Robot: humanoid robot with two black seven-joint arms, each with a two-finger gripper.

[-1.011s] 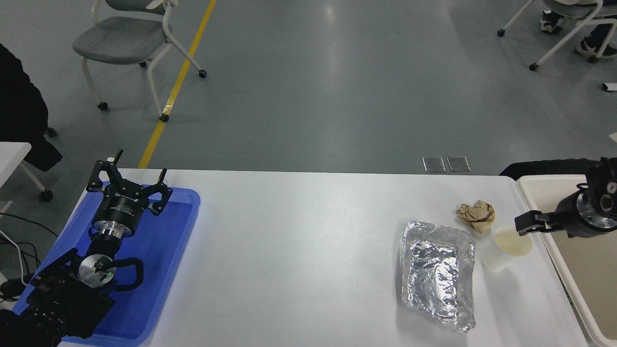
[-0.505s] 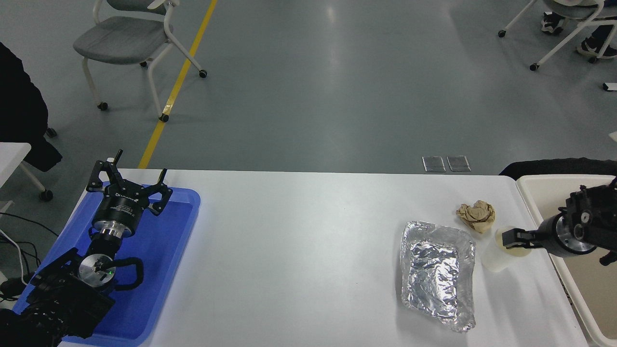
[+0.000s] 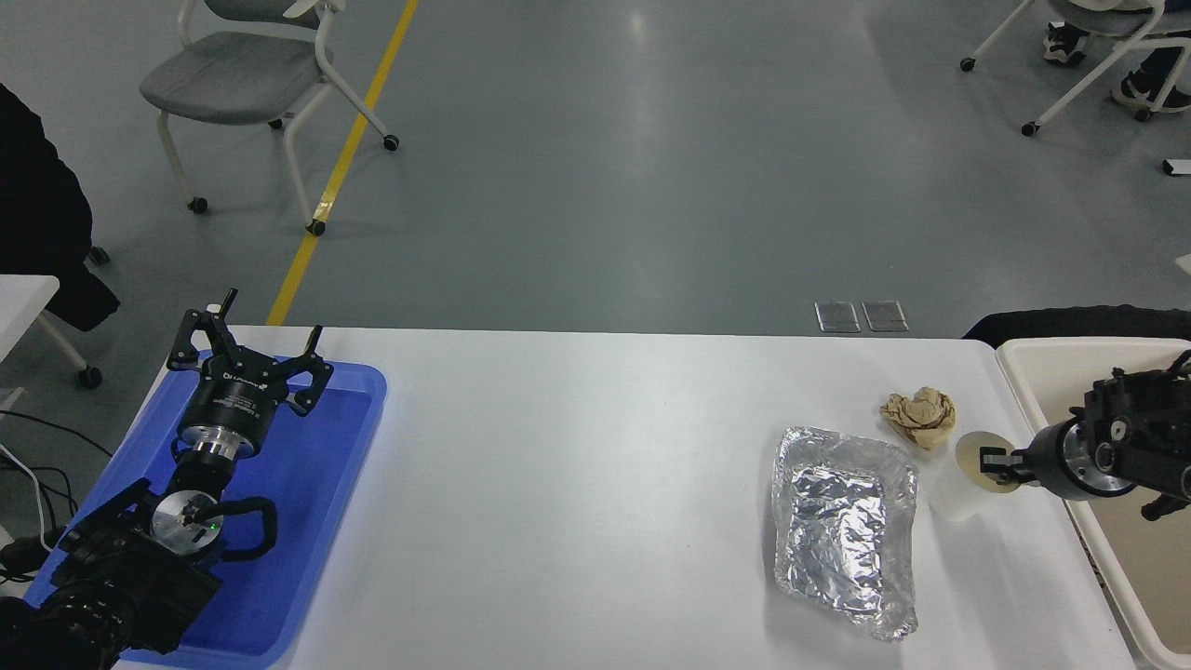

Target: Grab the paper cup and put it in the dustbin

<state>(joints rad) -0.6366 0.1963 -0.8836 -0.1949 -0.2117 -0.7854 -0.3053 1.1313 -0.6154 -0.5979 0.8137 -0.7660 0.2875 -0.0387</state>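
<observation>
The paper cup stands upright on the white table, right of the foil tray, with its cream inside showing. My right gripper comes in from the right edge and its tip sits at the cup's right rim, partly over the opening. I cannot see whether it is closed on the rim. The cream dustbin stands at the table's right end, just behind the right arm. My left gripper is parked open and empty over the blue tray at the lower left.
A crinkled silver foil tray lies just left of the cup. A crumpled brown paper ball lies just behind the cup. A flat blue tray lies at the table's left end. Chairs stand on the floor beyond the table.
My right gripper came down from above the dustbin's near rim to the cup and turned at the wrist; its tip now rests at the cup's right rim. The cup stays put.
</observation>
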